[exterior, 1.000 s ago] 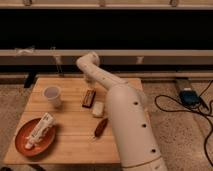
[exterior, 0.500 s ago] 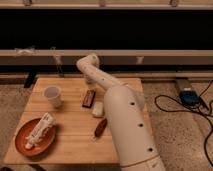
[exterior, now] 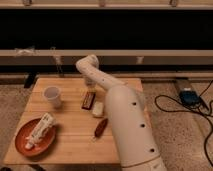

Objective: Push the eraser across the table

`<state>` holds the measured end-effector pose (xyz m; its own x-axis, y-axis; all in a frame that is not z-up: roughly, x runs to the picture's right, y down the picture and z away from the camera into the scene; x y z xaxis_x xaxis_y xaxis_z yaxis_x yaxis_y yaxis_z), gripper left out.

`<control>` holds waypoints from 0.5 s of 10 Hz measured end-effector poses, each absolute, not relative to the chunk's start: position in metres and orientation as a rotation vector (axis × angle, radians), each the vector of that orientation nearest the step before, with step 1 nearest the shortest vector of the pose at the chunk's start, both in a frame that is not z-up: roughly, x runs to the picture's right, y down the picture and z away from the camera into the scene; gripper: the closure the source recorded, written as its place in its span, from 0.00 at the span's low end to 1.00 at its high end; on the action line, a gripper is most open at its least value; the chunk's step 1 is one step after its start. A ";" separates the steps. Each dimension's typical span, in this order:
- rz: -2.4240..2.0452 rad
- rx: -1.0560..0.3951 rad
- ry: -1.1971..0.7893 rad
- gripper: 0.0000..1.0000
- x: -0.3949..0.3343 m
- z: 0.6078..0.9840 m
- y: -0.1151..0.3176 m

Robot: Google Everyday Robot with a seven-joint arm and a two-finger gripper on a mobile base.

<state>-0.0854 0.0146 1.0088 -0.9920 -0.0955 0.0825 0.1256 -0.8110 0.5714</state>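
Observation:
The eraser (exterior: 88,100), a dark reddish-brown bar with a pale strip, lies lengthwise on the light-wood table (exterior: 65,117), right of centre toward the far side. My white arm rises from the bottom right, bends above the far edge and comes down. The gripper (exterior: 90,89) is at the eraser's far end, right over it or touching it; I cannot tell which.
A pale cream block (exterior: 98,108) lies just right of the eraser's near end. A reddish-brown sausage-like object (exterior: 100,127) lies nearer the front. A white cup (exterior: 52,96) stands to the left. A red plate (exterior: 22,145) with a white tube (exterior: 40,131) sits front left. Cables and a power brick (exterior: 187,95) lie on the floor at right.

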 end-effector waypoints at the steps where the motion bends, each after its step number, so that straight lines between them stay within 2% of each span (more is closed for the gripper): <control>1: -2.882 -0.076 -0.915 1.00 -0.085 1.009 0.015; 5: -2.883 -0.075 -0.917 1.00 -0.087 1.009 0.015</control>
<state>-0.0867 0.0154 1.0087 -0.9921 -0.0948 0.0819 0.1247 -0.8105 0.5723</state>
